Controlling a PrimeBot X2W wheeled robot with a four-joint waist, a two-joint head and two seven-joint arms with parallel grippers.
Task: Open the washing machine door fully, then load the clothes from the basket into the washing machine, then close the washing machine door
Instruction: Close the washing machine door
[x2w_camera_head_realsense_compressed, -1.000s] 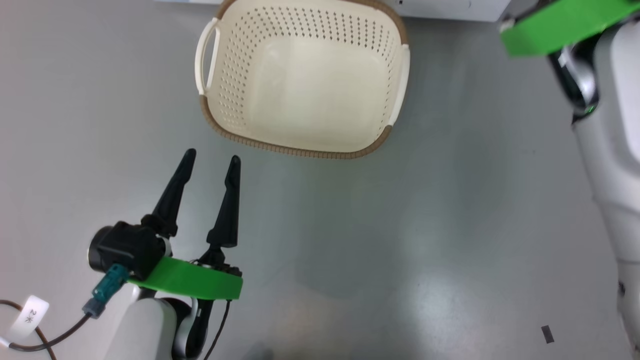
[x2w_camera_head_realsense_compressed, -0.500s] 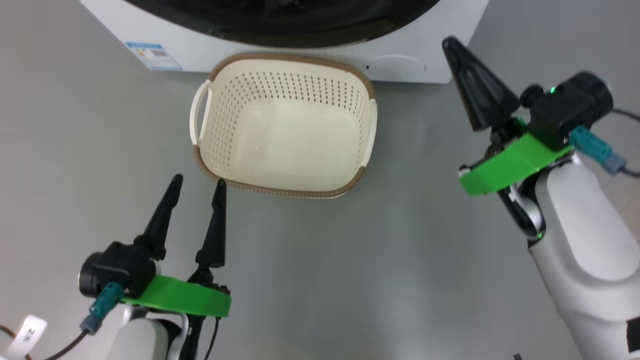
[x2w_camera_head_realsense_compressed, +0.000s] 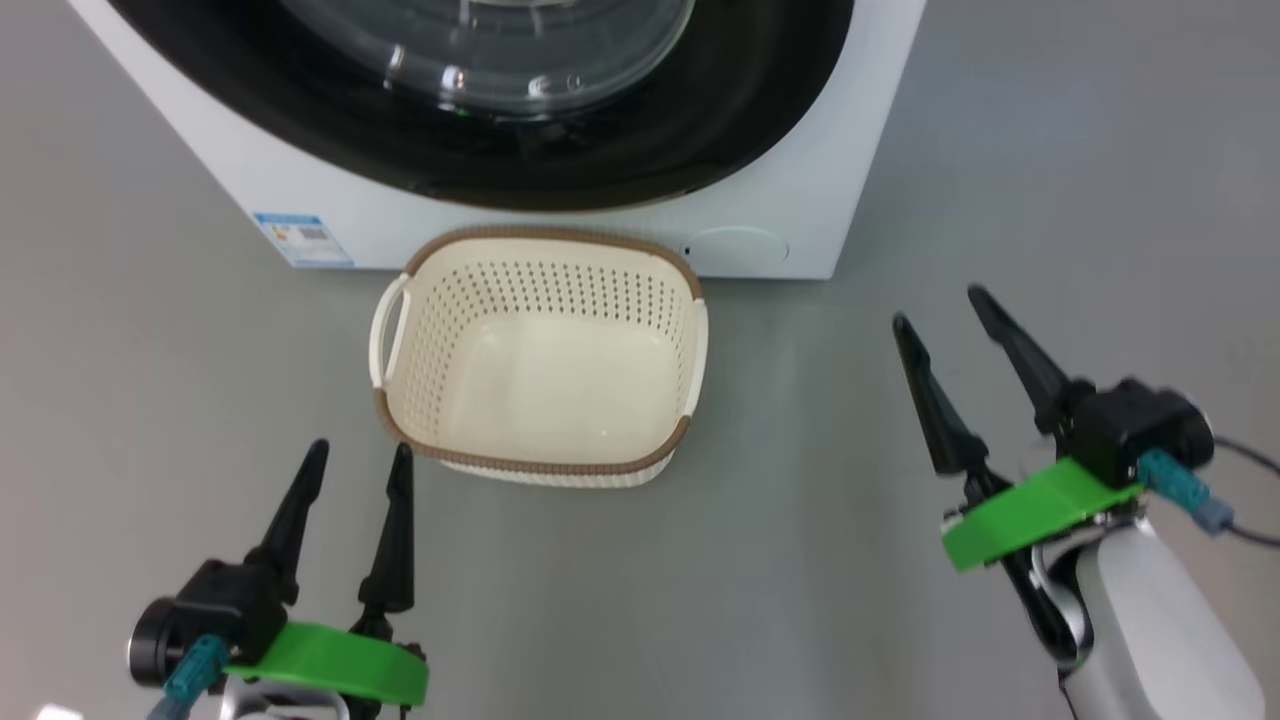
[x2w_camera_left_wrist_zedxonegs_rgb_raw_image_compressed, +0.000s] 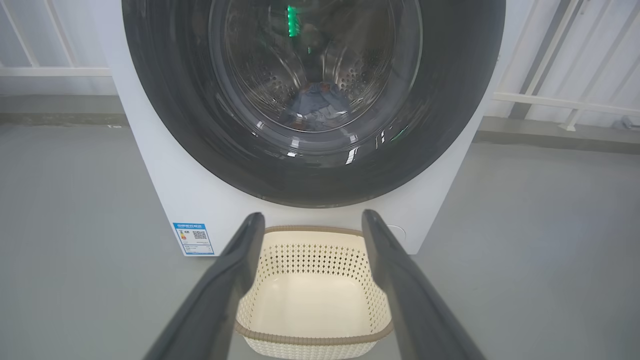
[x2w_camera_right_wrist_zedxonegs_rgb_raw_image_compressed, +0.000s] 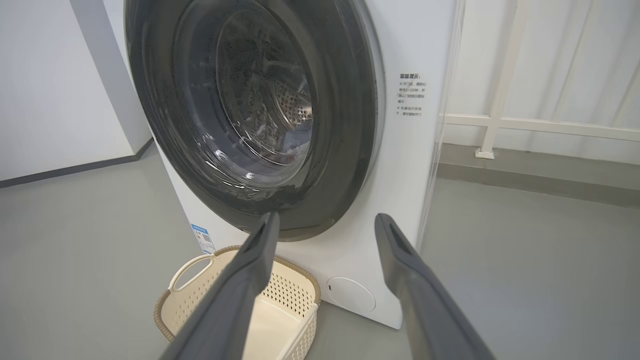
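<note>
The white washing machine (x2w_camera_head_realsense_compressed: 800, 200) fills the top of the head view. Its door (x2w_camera_head_realsense_compressed: 640, 160), with a black rim and glass window, lies flat against the front. Through the glass, the left wrist view shows clothes (x2w_camera_left_wrist_zedxonegs_rgb_raw_image_compressed: 317, 102) as a bluish heap in the steel drum. The cream basket (x2w_camera_head_realsense_compressed: 540, 380) stands empty on the floor just before the machine. My left gripper (x2w_camera_head_realsense_compressed: 355, 460) hangs open at the lower left, near the basket's front left corner. My right gripper (x2w_camera_head_realsense_compressed: 938, 306) is open at the lower right, well right of the basket, with nothing between its fingers.
Grey floor (x2w_camera_head_realsense_compressed: 800, 560) spreads around the basket and between both arms. A small blue label (x2w_camera_head_realsense_compressed: 302, 238) sits low on the machine's left front. Behind the machine run a white railing (x2w_camera_left_wrist_zedxonegs_rgb_raw_image_compressed: 550, 100) and a pale wall (x2w_camera_right_wrist_zedxonegs_rgb_raw_image_compressed: 50, 100).
The head camera has tilted up, bringing the machine's door into view. My right gripper has gone from shut to open and come down to the lower right. The left gripper stays open.
</note>
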